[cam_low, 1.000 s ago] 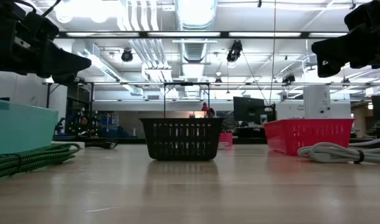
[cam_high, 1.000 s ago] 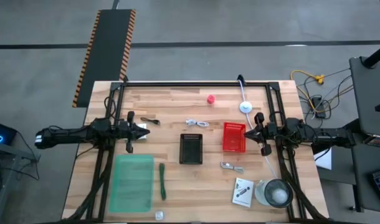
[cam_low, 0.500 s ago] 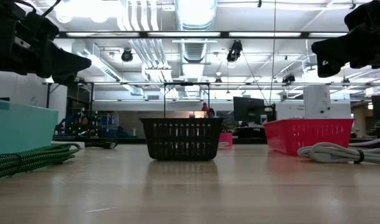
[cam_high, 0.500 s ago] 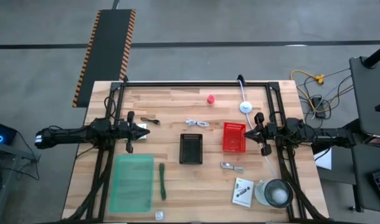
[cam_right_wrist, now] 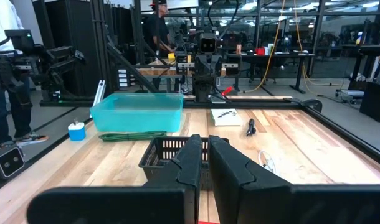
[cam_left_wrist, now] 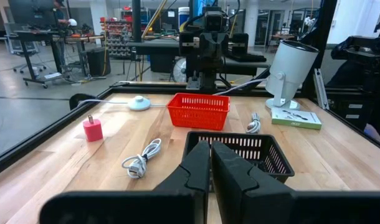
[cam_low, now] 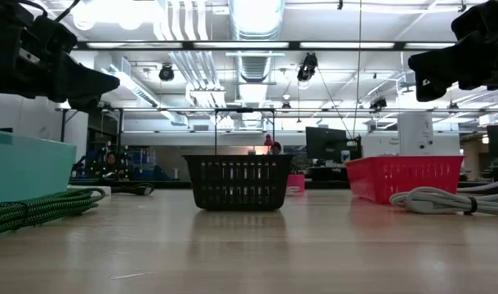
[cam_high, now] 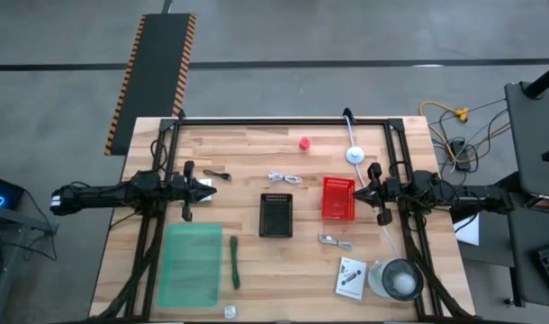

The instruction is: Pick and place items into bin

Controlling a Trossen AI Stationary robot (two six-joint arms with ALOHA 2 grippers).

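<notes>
The black bin [cam_high: 276,214] stands at the table's middle, with a red bin [cam_high: 338,198] to its right. Loose items lie around them: a thin black cable [cam_high: 217,174], a coiled white cable [cam_high: 285,178], a red knob [cam_high: 304,143], a green strip [cam_high: 234,262], another coiled white cable and a white card [cam_high: 350,277]. My left gripper [cam_high: 210,185] hovers shut and empty left of the black bin [cam_left_wrist: 237,149]. My right gripper [cam_high: 357,193] hovers shut and empty beside the red bin's right side. The right wrist view shows the black bin [cam_right_wrist: 168,158] ahead of it.
A green tray [cam_high: 191,264] lies at the near left. A white lamp stands at the near right. A white disc on a cord [cam_high: 355,155] lies at the far right. A small white piece [cam_high: 229,311] lies at the near edge. People stand beyond the table.
</notes>
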